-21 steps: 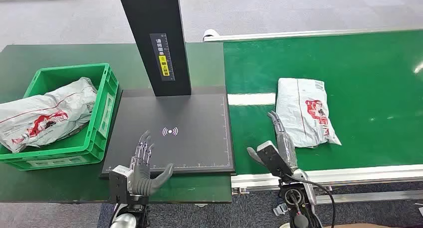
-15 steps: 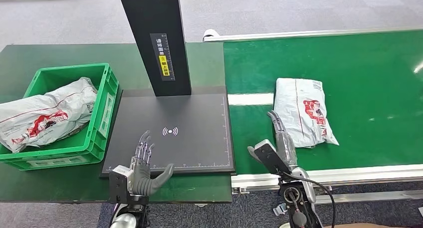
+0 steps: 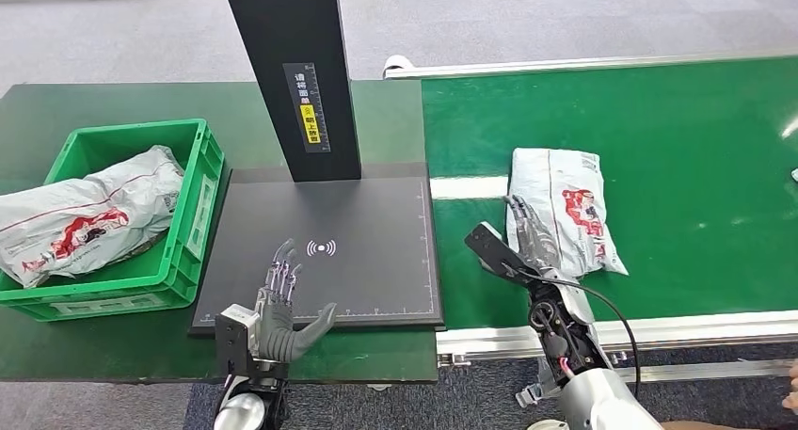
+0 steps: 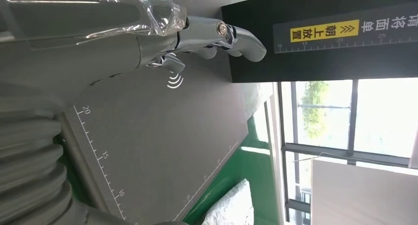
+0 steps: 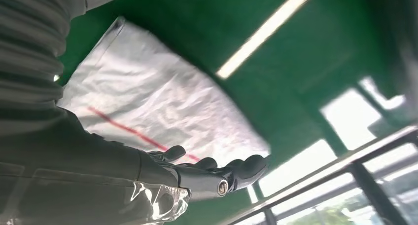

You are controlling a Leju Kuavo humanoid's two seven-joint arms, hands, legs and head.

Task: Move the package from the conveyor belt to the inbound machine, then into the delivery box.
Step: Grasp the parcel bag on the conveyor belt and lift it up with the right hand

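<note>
Since the earlier frames my right hand (image 3: 523, 245) has come down and swung in over the near edge of the package (image 3: 558, 210), which has itself ridden a little further left on the belt (image 3: 696, 148). My left hand (image 3: 279, 310) has barely shifted.

That package is a flat, crinkled white plastic mailer with red print, roughly rectangular, lying flat on the smooth green belt and well apart from the scanner plate (image 3: 376, 261). From my right wrist its wrinkled skin and a thin red line show just past my dark fingers (image 5: 236, 170).

My right hand is stretched out flat, fingers spread and extended over the mailer's near-left corner, thumb held out to the side; it grips nothing, and I cannot tell whether the fingertips touch the plastic. My left hand hovers over the front edge of the matte black plate, fingers straight and slightly apart, thumb out, holding nothing. A black post (image 3: 294, 72) stands at the plate's back. At left, the ribbed green crate (image 3: 193, 204) holds another crumpled white mailer (image 3: 89, 214).
</note>
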